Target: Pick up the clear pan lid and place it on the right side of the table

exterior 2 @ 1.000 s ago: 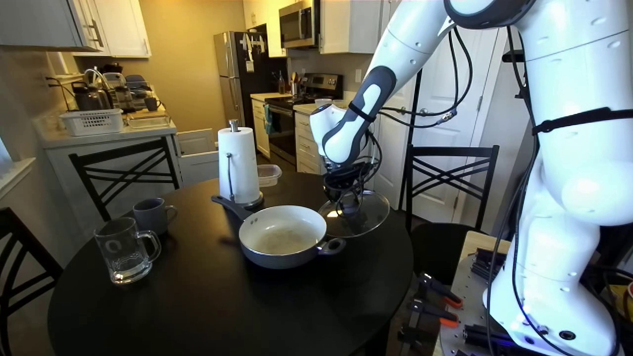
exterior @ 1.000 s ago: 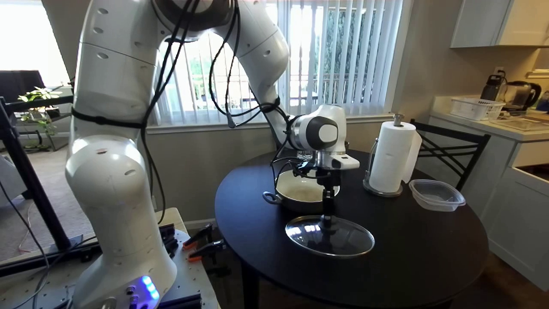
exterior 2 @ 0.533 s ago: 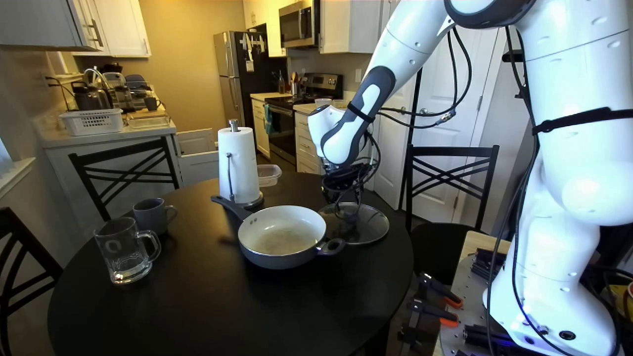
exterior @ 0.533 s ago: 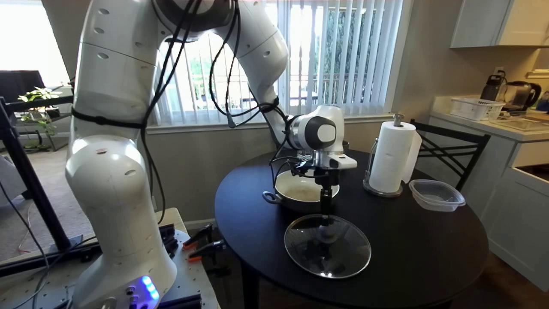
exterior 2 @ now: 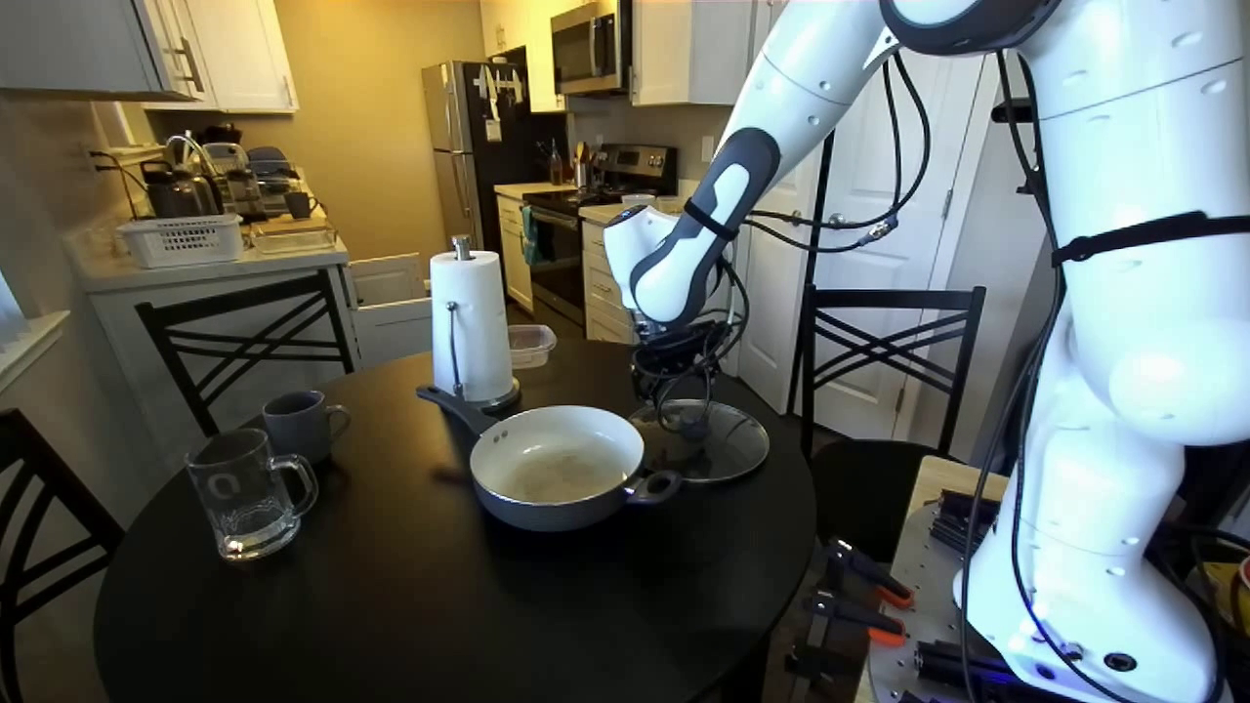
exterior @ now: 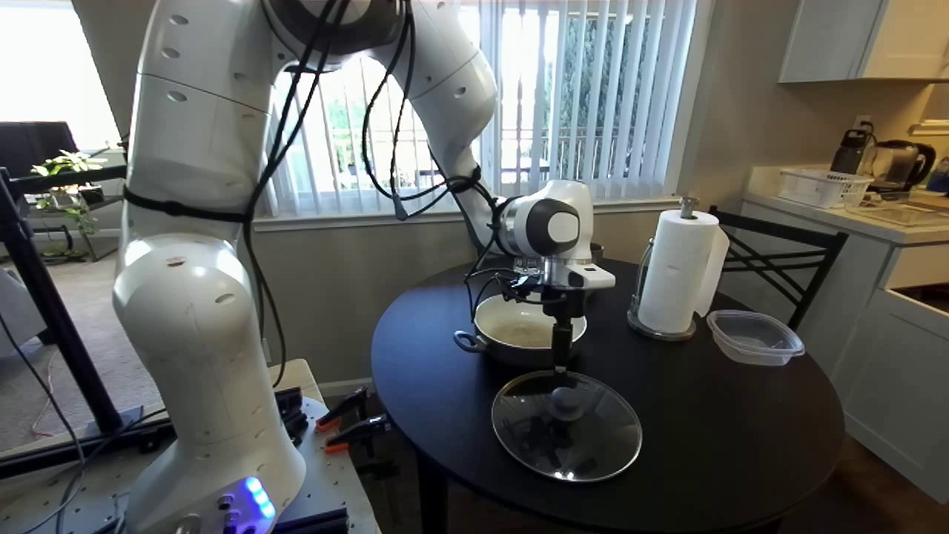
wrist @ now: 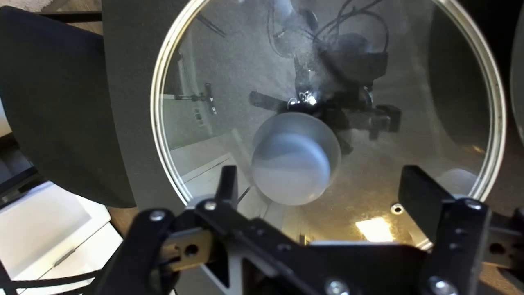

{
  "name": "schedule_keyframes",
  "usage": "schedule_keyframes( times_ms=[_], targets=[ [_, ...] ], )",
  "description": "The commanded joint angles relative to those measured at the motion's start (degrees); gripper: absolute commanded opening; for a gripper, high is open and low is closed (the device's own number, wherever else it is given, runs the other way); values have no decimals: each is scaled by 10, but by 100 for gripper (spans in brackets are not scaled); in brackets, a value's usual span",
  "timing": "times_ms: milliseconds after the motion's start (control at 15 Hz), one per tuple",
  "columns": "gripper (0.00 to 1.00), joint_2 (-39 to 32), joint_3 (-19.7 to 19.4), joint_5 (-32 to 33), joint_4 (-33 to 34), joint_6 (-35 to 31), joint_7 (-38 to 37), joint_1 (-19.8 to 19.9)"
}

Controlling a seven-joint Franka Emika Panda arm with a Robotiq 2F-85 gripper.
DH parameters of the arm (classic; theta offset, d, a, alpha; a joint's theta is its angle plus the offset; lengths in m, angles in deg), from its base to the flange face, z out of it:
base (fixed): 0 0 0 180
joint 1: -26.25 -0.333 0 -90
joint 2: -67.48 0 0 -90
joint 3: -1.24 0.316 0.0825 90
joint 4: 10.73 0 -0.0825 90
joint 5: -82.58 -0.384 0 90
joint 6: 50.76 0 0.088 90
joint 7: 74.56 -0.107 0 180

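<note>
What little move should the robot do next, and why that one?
I'd probably lift the gripper straight up a bit. It is wide open with nothing in its grip, and the clear lid lies flat on the dark table beside the pan, so setting it down looks done. Going up first should help avoid bumping the knob.

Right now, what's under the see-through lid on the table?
Through the clear pan lid you can see the dark table. The knob covers the spot right beneath it, and shiny reflections hide other bits, so I can't tell what's there.
</note>
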Motion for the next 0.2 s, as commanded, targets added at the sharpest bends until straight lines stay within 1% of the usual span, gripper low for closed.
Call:
schedule_keyframes(
  times_ms=[0, 133],
  targets=[
    [100, 1, 6, 3, 4, 6, -1, 6],
    [100, 3, 6, 3, 7, 12, -2, 7]
  ],
)
